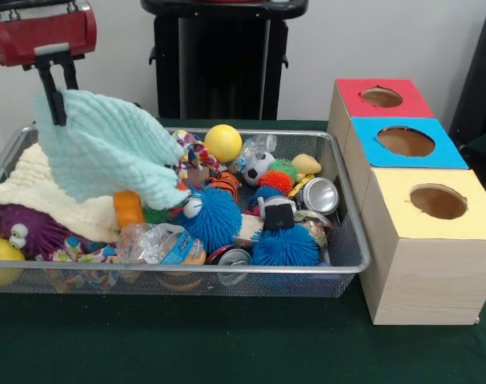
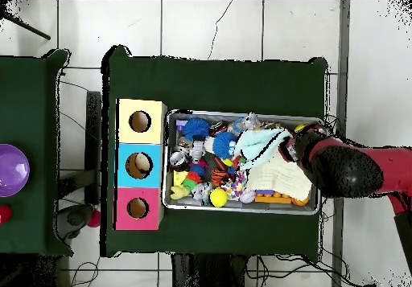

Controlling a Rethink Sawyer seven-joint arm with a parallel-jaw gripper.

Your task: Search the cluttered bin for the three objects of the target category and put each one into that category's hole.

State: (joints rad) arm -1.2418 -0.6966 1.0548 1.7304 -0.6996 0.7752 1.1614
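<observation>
Gripper: my gripper, upper left, pinches the mint cloth and lifts it.
Tip: I carry it off sideways, clear of the toys.
Tiger: the plush tiger lies mid-bin.
Hole: the red hole, upper right.
Count: three boxes, two blue puffer balls.

lab: green-clothed table, tiled floor, cables.

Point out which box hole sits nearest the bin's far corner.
The red-faced hole: farthest back in the row, beside the bin, behind the blue hole and yellow hole.
</observation>
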